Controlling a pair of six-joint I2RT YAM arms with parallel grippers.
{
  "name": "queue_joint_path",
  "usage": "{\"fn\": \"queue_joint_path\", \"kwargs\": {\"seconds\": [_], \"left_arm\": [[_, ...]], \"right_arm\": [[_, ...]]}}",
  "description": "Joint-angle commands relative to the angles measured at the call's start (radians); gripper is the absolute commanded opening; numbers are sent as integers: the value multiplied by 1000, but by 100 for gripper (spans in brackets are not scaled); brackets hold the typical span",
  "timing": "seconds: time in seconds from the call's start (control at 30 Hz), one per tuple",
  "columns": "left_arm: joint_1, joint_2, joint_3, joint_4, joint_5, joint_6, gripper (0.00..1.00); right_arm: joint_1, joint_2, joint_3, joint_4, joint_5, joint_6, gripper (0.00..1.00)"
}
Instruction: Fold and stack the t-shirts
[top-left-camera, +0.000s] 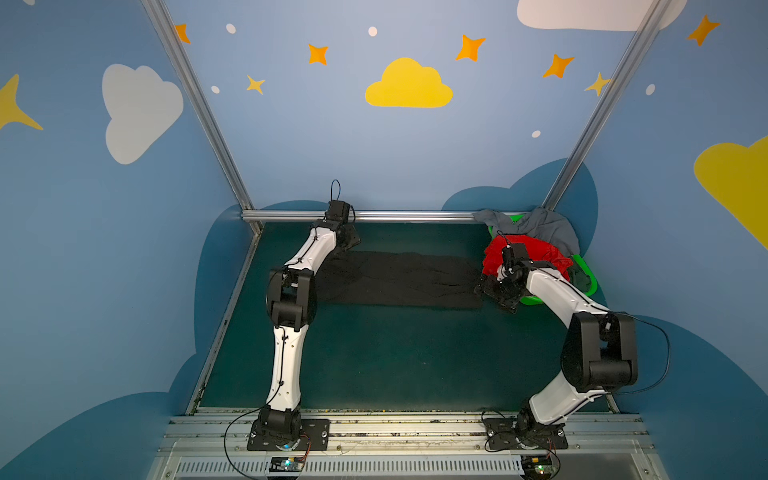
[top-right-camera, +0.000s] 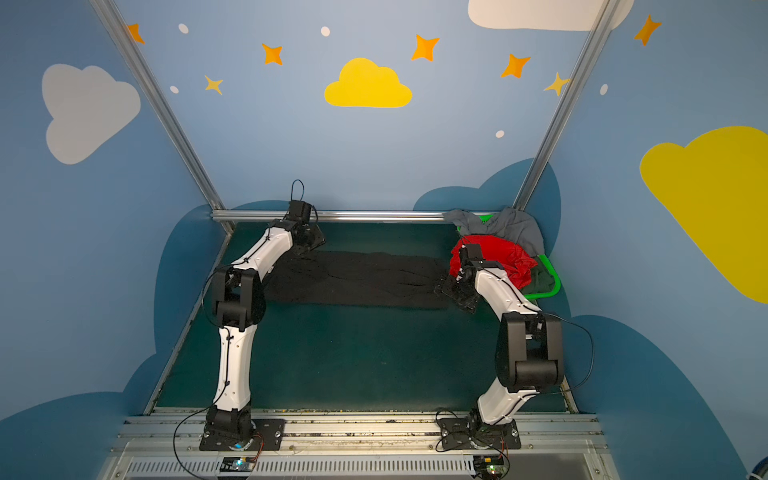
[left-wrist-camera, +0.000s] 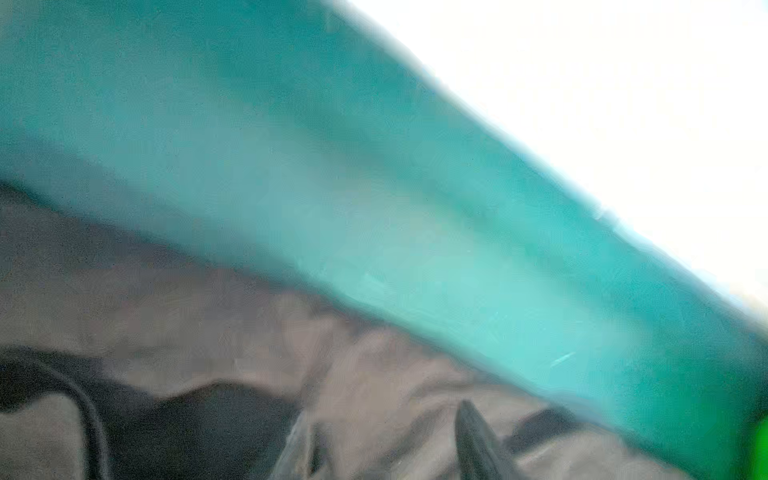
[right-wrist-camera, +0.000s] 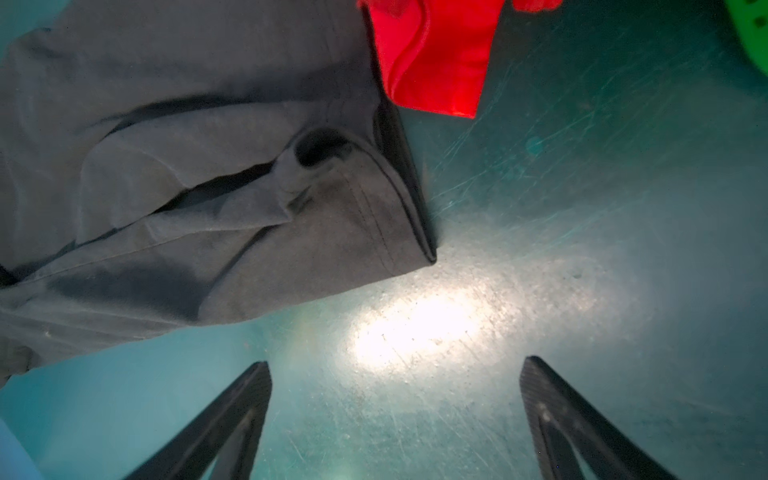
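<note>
Mid-fold: the plain black cloth t-shirt (top-left-camera: 399, 280) lies in a long strip on the surface (top-left-camera: 374, 361). My right tool (right-wrist-camera: 395, 362) gapes empty at its end; left tool (top-left-camera: 349, 242), I cannot tell. Next I'd pinch the ends and fold crosswise.

A robot test booth — aluminium frame (top-left-camera: 200, 104), cloud-painted walls (top-left-camera: 374, 145), green mat (top-left-camera: 395, 357).
</note>
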Motion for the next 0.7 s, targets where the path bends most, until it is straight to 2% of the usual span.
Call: {"fn": "queue_joint_path", "kwargs": {"seconds": [0.0, 0.07, 0.13, 0.3, 0.43, 0.53, 0.67], "left_arm": [[-1, -59, 47, -99, -97, 77, 79], [-9, -122, -23, -79, -141, 96, 94], [-19, -214, -143, -31, -183, 108, 100], [-26, -455, -484, 104, -242, 76, 100], [-26, -625, -706, 160, -255, 36, 100], [-25, -735, -843, 200, -251, 6, 100], [-24, -806, -955, 219, -245, -29, 100]], "right_arm": [[12, -41, 0, -12, -11, -25, 92], [28, -46, 10, -18, 4, -43, 93], [53, -54, 21, -24, 30, -58, 96], [130, -43, 82, -50, 98, -92, 97], [172, 8, 146, -43, 102, -106, 97], [194, 69, 193, -28, 98, -112, 97], [210, 175, 275, -24, 93, -113, 97]]}}
